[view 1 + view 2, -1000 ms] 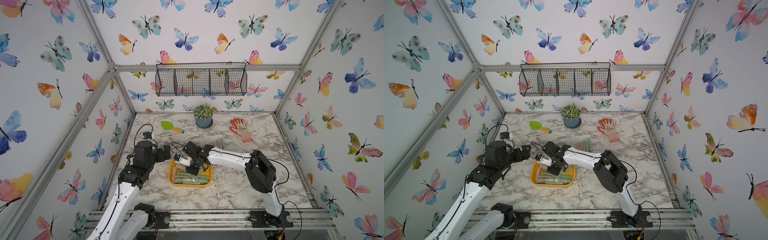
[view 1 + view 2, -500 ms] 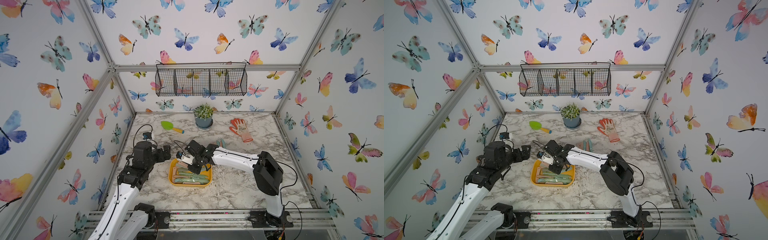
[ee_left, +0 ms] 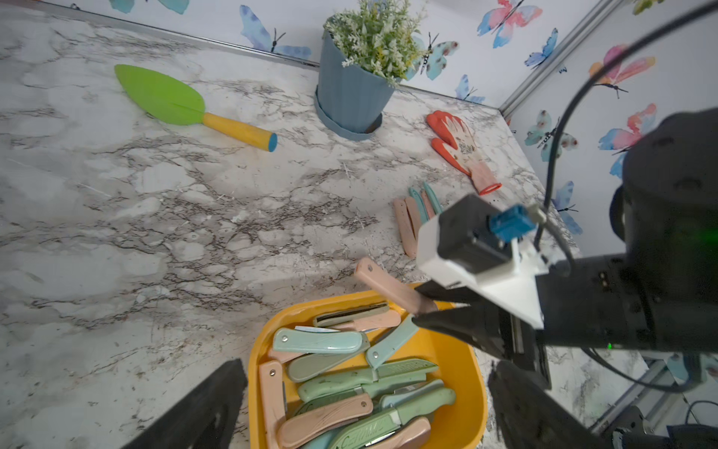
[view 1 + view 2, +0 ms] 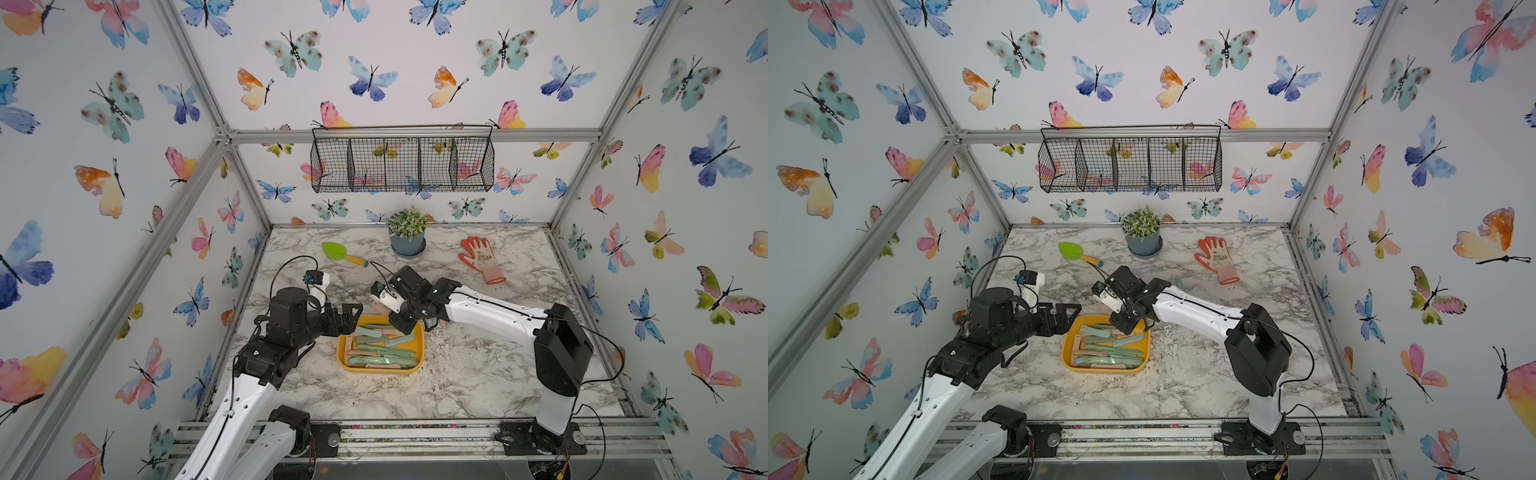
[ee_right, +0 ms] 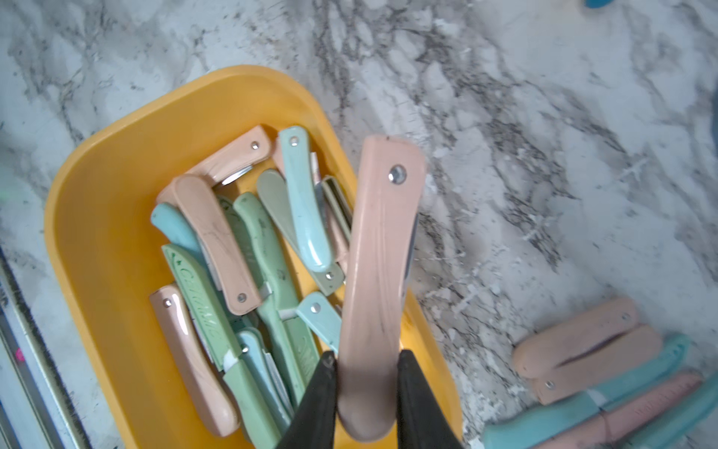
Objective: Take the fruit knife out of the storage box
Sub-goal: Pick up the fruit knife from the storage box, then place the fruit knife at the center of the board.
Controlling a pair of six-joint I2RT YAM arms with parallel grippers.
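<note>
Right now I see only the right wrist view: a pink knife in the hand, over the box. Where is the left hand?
Observer: The left hand hovers at the left far corner of the box, open and empty.
Operator: Does my knife touch the rim?
Observer: It seems not. In the left wrist view it hangs tilted above the far rim, clamped in the right hand.
Operator: What lies beyond the knives on the table?
Observer: A glove, apart from them.
</note>
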